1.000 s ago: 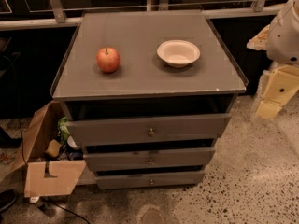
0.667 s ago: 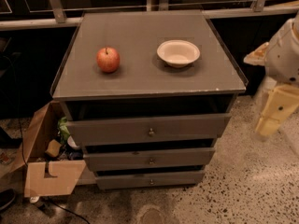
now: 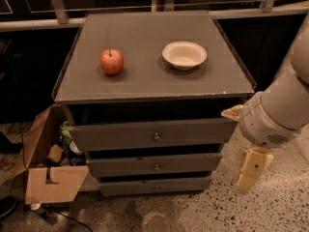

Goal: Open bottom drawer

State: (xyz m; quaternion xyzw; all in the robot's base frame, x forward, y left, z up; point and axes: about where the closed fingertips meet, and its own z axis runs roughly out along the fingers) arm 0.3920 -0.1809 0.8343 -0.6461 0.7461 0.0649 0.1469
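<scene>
The bottom drawer (image 3: 155, 185) is the narrowest and lowest of three dark grey drawers in the cabinet, with a small brass knob (image 3: 156, 188) at its centre. Its front sits set back under the middle drawer (image 3: 154, 164), which sits under the widest top drawer (image 3: 153, 134). My white arm (image 3: 277, 110) comes in from the right. My cream-coloured gripper (image 3: 253, 169) hangs below it, to the right of the cabinet at about the height of the lower drawers. It is apart from the bottom drawer and holds nothing that I can see.
A red apple (image 3: 111, 61) and a white bowl (image 3: 184, 54) sit on the cabinet top (image 3: 145, 81). An open cardboard box (image 3: 46, 178) with clutter stands on the floor at the cabinet's left. Speckled floor (image 3: 270, 211) lies in front and to the right. A rail runs behind.
My arm has swung down and to the left, closer to the cabinet's right side. The gripper now hangs lower, beside the drawers. The drawers, apple and bowl have not moved.
</scene>
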